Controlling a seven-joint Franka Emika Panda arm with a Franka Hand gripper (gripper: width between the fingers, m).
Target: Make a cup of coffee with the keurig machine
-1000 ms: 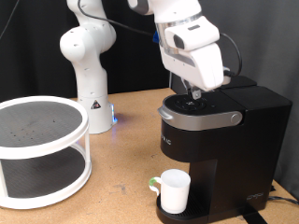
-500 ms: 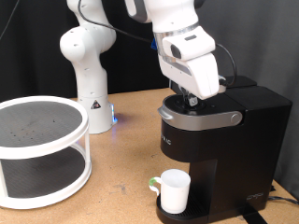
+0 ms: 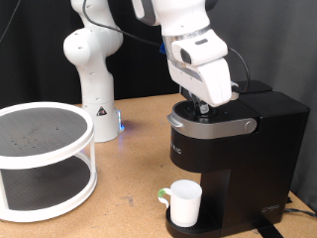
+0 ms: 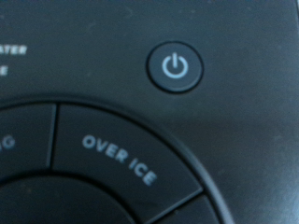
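Hovering over keurig machine (image 3: 233,149) lid, gripper (image 3: 203,104) jaws shut, empty; cup (image 3: 184,202) beneath.

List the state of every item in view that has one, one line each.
keurig machine: lid shut, upright on the table.
cup: upright on the machine's drip tray, under the spout.
end effector: down at the machine's top panel; fingers partly visible.
power button: in close wrist view, no light visible.
two-tier white rack: upright at the exterior view's left.
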